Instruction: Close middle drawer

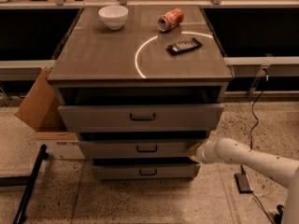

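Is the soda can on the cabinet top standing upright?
No, the soda can lies on its side on the cabinet top; the tool is down at the right end of the middle drawer.

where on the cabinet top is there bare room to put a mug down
The left-front of the cabinet top, between the white bowl and the front edge, is bare. So is the front strip below the dark flat snack bar. The back right is crowded: the soda can lies near that bar. The end effector is low, at the middle drawer.
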Controlling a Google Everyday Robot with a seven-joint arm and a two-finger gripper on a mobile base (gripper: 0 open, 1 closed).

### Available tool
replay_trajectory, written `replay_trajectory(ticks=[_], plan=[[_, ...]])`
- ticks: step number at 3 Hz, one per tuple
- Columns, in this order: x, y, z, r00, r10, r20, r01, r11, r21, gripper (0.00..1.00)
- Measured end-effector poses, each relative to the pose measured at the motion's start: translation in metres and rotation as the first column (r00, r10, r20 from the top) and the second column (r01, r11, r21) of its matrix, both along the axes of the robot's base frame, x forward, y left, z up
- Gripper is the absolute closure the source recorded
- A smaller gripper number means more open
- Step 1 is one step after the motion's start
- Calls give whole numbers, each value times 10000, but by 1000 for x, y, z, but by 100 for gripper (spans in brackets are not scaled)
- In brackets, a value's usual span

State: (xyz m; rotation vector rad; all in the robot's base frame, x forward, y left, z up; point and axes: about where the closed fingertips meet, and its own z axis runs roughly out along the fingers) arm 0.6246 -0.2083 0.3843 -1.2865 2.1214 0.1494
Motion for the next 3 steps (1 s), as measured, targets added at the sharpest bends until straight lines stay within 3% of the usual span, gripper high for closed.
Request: replay_trajectory(ticks=[1, 2, 3], plan=[[-2, 3, 5, 9989, 454, 70, -456, 9987, 224, 100], [-28, 24, 21, 9794, 2019, 36, -2019, 9794, 41, 100], [-55, 46, 36, 9369, 3496, 4, -3496, 9369, -67, 100]])
